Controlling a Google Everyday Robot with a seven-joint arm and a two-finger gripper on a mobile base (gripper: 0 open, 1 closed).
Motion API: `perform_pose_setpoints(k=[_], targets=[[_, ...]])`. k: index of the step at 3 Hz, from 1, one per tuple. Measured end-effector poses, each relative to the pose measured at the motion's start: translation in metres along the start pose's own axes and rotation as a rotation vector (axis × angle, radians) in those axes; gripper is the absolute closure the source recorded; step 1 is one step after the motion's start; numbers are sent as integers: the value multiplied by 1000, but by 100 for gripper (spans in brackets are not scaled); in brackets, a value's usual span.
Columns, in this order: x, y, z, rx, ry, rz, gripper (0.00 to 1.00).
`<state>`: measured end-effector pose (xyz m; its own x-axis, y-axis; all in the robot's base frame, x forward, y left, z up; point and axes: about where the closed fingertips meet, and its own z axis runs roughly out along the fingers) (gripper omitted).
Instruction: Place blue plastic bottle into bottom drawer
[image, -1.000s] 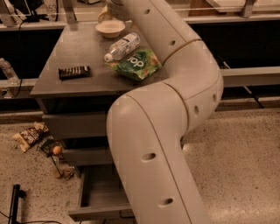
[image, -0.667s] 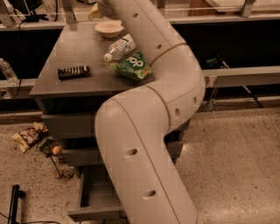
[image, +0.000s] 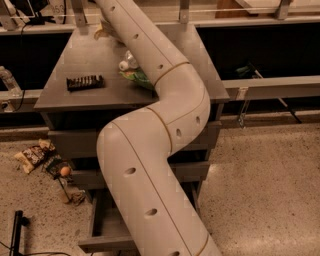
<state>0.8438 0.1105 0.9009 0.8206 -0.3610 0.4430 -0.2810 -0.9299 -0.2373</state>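
The blue plastic bottle (image: 128, 61) lies on the grey cabinet top (image: 90, 57). Only its white cap and part of its clear body show, beside the arm (image: 150, 145). The green snack bag (image: 135, 76) lies just under it, mostly covered by the arm. The bottom drawer (image: 106, 244) is pulled open at the foot of the cabinet, and the arm hides its right part. The arm reaches from the lower middle across the cabinet to the top edge. My gripper is mostly hidden by the arm near that edge.
A black ridged object (image: 85, 82) lies on the left of the cabinet top. Snack wrappers (image: 33, 155) and a small orange ball (image: 65, 171) lie on the floor to the left. A grey rail (image: 280, 85) runs to the right. A clear bottle (image: 6, 80) stands at far left.
The arm has swung left and stretched further over the cabinet top. It now covers the bowl and most of the bottle and green bag.
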Motion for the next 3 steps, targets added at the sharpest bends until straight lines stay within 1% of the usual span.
perform_pose_setpoints(k=[1,2,3], targets=[[2,20,32,-57,1,62,3],[14,33,38,-74,36,104,7],[31,32,31,-52,90,128,25]])
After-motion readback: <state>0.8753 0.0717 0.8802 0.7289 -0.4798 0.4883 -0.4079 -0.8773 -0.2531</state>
